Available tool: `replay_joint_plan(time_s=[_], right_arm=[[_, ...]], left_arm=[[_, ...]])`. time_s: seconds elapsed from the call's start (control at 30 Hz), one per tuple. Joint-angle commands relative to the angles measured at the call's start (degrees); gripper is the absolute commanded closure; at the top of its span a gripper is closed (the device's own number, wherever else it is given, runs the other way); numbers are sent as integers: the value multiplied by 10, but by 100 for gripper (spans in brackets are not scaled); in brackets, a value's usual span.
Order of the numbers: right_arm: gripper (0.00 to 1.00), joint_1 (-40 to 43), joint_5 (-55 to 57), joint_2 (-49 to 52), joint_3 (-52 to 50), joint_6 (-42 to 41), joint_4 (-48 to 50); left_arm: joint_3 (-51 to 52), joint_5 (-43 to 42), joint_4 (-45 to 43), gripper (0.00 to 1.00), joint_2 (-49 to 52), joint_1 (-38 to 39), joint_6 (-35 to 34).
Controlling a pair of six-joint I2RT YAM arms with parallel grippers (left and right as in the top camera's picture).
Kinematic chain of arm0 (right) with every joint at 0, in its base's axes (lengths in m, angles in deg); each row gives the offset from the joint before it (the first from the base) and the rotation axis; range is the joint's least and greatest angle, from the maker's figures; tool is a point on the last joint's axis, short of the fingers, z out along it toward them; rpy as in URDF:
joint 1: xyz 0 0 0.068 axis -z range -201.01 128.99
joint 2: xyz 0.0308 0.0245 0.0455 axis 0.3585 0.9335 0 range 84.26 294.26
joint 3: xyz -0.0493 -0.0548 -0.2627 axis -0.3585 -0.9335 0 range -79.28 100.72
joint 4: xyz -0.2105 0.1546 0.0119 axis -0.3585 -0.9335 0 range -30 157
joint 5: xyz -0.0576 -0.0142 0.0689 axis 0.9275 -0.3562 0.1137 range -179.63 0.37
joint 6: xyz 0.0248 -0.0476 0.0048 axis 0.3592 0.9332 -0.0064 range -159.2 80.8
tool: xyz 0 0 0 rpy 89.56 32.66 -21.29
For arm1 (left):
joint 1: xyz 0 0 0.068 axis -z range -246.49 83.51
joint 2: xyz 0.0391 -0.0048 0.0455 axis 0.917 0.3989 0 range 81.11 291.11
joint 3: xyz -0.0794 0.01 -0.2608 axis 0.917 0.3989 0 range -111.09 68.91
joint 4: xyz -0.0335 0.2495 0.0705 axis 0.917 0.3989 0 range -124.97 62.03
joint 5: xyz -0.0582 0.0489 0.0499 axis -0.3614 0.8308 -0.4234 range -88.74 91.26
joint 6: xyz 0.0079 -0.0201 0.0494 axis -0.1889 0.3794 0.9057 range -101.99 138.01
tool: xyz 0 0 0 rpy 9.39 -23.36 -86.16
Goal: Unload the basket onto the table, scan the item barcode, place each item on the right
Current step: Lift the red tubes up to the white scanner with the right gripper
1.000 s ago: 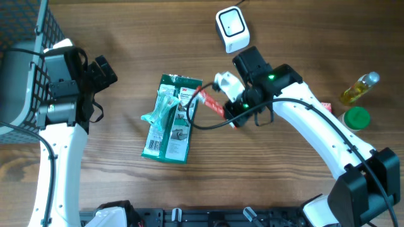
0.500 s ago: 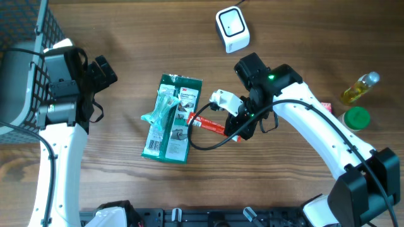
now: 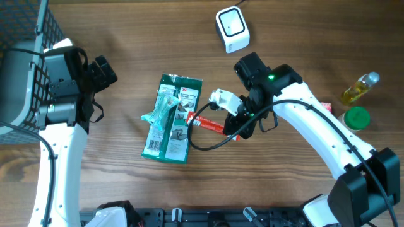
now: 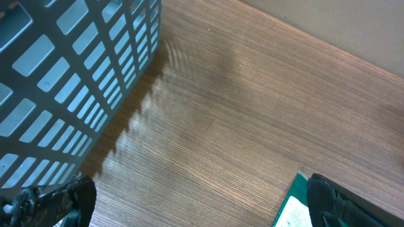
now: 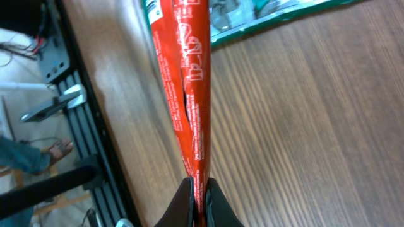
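Red packet [image 3: 211,126], long axis leftward toward green package [image 3: 166,140], pinched in right gripper [image 3: 235,132]; left gripper [image 3: 106,70] released.

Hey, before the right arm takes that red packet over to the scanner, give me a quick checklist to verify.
1. Right gripper shut on red packet: ok.
2. Barcode found on the packet: cannot tell, only small print shows.
3. Packet presented to scanner: not ok, the scanner sits apart, farther up the table.
4. Packet's tip clear of green package: cannot tell, they overlap from overhead.
5. Left gripper open, out of the way by the basket: ok.
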Motion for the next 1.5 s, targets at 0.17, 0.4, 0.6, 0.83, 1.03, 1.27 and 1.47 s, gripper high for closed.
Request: replay_joint_plan(time_s=[0.17, 0.4, 0.6, 0.83, 1.03, 1.27, 1.47], right_arm=[[96, 1, 25, -4, 5, -45, 34], [96, 1, 76, -4, 5, -117, 90], [96, 3, 121, -4, 35, -80, 106], [96, 17, 222, -4, 193, -23, 88], [96, 21, 405, 1, 216, 45, 210], [96, 21, 521, 52, 216, 141, 312], [96, 21, 673, 149, 216, 155, 417]], left_arm=[[-4, 5, -2, 0, 1, -3, 5], [-4, 5, -2, 0, 1, -3, 5], [-4, 5, -2, 0, 1, -3, 5], [-4, 5, -2, 0, 1, -3, 5], [-4, 5, -2, 0, 1, -3, 5], [-4, 5, -2, 0, 1, -3, 5], [-4, 5, -2, 0, 1, -3, 5]])
